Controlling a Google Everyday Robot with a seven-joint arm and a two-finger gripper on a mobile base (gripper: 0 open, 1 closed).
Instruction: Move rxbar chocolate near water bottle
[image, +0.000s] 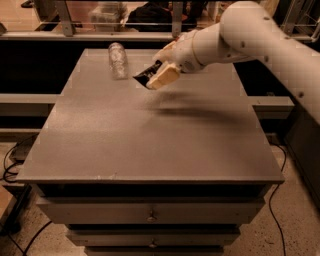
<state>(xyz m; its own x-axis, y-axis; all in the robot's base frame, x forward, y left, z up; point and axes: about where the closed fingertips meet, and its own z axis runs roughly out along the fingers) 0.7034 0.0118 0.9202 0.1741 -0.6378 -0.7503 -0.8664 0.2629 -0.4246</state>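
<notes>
The water bottle (118, 60) is clear and ribbed, and lies on its side at the far left of the grey table top (150, 130). My gripper (159, 75) is shut on the rxbar chocolate (145, 76), a flat black wrapper bar that sticks out to the left of the fingers. The bar hangs a little above the table, just to the right of the bottle and apart from it. My white arm (250, 37) reaches in from the upper right. The red can is hidden behind the arm.
The table has drawers (150, 210) in its front. A railing with shelves and clutter (110, 12) runs behind the far edge. Cables (12, 160) lie on the floor at the left.
</notes>
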